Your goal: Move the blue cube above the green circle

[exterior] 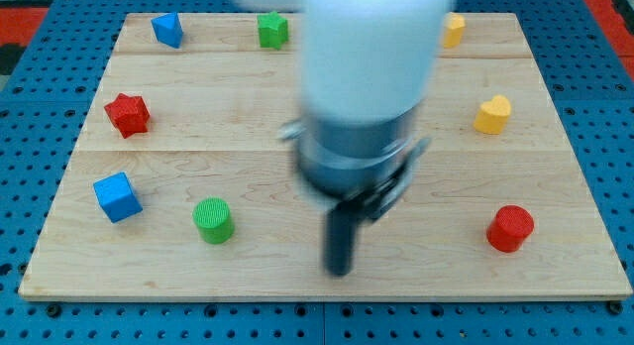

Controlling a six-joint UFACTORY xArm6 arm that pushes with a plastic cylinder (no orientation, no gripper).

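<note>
Camera view: my tip point(340, 272), a bare rod with nothing to spread or pinch, is standing low in the frame's middle, near the wooden board's point(297, 281) bottom edge, touching no block. The blue cube point(117, 197) is sitting at lower left, close to the board's left edge, with the green circle point(213, 220) just to its right and slightly lower. Bare wood is lying above the green circle. A red star point(127, 114) is resting higher on the left; a red cylinder point(509, 228) is sitting at lower right.
</note>
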